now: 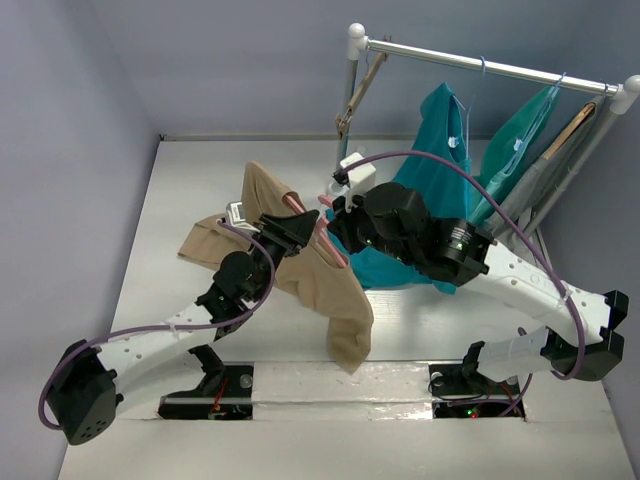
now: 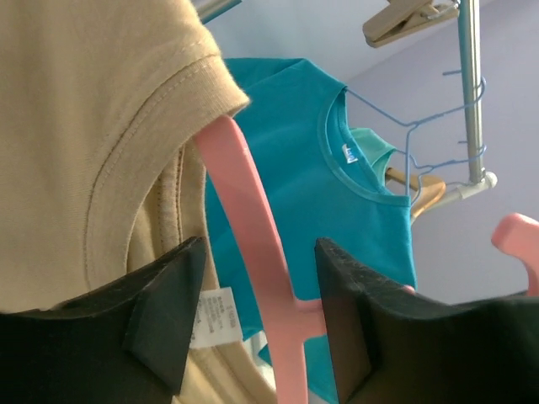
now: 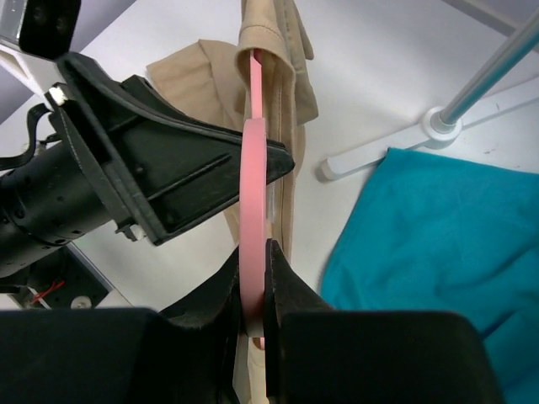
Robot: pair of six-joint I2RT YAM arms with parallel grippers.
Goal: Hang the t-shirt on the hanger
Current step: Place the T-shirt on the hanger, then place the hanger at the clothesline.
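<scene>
- White table [image 1: 190, 175] under grey walls; a clothes rack [image 1: 480, 65] with teal garments [image 1: 440, 150] stands far right.
- Right gripper [image 3: 253, 252] is clamped tight on the pink hanger [image 3: 253, 168], holding it above the table.
- The hanger's long axis runs from that gripper toward the far left, its far arm tucked inside the tan t-shirt [image 1: 340, 300].
- Left gripper [image 2: 259, 252], jaws wide apart and gripping nothing, straddles the hanger arm just beside the collar. It is the nearer one to the fabric.

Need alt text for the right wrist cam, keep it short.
The right gripper is clamped on the pink hanger, seen edge-on, whose far end disappears into the tan t-shirt. The left gripper points in from the left beside the hanger, and a teal garment hangs lower right over the white table.
</scene>
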